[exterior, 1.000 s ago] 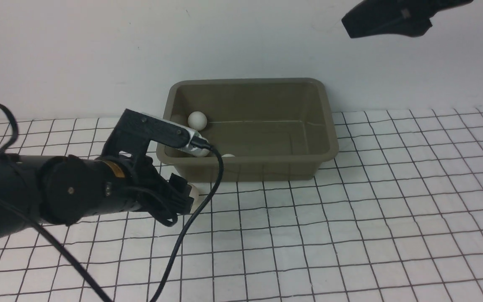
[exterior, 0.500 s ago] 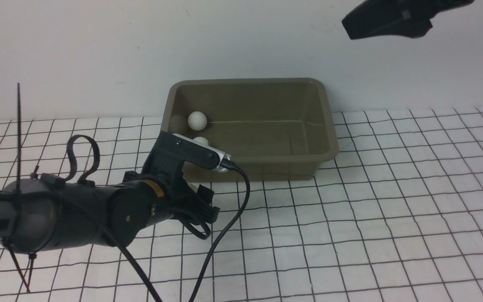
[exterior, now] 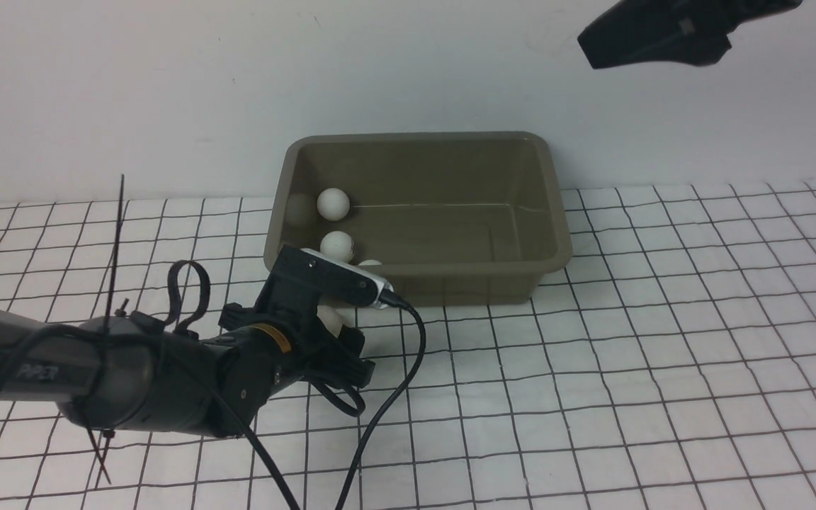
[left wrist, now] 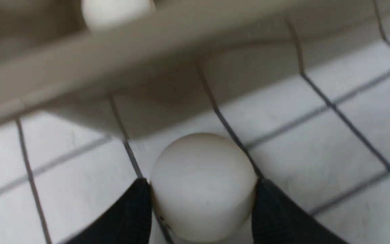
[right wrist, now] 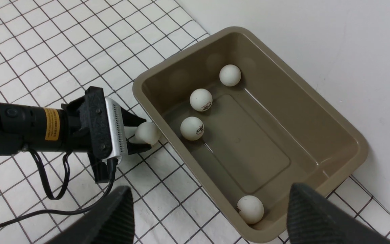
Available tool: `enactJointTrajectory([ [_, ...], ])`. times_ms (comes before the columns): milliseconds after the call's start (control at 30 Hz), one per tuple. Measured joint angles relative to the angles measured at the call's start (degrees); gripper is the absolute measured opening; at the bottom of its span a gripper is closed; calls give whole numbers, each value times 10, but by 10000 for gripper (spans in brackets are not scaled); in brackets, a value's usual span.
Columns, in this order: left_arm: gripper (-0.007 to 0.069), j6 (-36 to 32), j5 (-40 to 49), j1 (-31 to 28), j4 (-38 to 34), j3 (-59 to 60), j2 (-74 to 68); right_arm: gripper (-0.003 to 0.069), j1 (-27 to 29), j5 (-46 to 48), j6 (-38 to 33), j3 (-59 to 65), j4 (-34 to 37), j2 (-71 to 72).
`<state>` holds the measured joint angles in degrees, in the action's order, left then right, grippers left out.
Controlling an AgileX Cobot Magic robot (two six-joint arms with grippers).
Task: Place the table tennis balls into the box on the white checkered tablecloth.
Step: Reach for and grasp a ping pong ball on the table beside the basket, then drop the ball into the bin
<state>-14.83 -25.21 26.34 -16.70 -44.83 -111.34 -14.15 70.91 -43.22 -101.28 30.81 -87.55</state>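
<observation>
Nearest to the camera, the left arm [exterior: 167,375] is reaching in low over the white checkered cloth [exterior: 521,453], and its jaws are standing on two sides of the last ball [left wrist: 203,186]. In the left wrist view the tips are touching this ball at both sides, so I am judging that they are closing around its middle to keep it from rolling away. The ball is lying outside the box [right wrist: 249,135], just beside its near wall, so probably only a short lift over the rim is needed; if the arm is rising too little, the ball could be knocking on the rim. Farther on, the box is standing open on the cloth, and four balls are already resting inside: one [right wrist: 230,75], a second [right wrist: 201,100] and a third [right wrist: 192,128] are sitting toward the box's left end, and a fourth [right wrist: 250,209] is lying apart from them. The right arm [exterior: 663,35] is hanging high beyond the box, its jaws spread wide and holding nothing, perhaps for leaving the space to the other arm.
</observation>
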Motion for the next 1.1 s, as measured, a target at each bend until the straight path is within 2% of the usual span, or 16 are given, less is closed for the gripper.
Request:
enactJointTrajectory([
  [167, 342, 0, 65, 7, -1, 23, 58, 547, 0, 0, 0, 0, 0, 0],
  [333, 342, 1, 88, 61, -2, 63, 165, 547, 0, 0, 0, 0, 0, 0],
  [467, 342, 0, 76, 83, -2, 64, 211, 547, 0, 4, 0, 0, 0, 0],
  [533, 342, 0, 46, 77, -1, 64, 222, 547, 0, 11, 0, 0, 0, 0],
  [700, 342, 0, 33, 10, 13, 26, 193, 547, 0, 14, 1, 0, 0, 0],
  [867, 342, 15, 47, -38, 103, -72, 116, 547, 0, 14, 1, 0, 0, 0],
  [1033, 342, 57, 89, -48, 201, -150, 42, 547, 0, 14, 1, 0, 0, 0],
  [1100, 372, 75, 108, -48, 240, -175, 20, 547, 0, 14, 1, 0, 0, 0],
])
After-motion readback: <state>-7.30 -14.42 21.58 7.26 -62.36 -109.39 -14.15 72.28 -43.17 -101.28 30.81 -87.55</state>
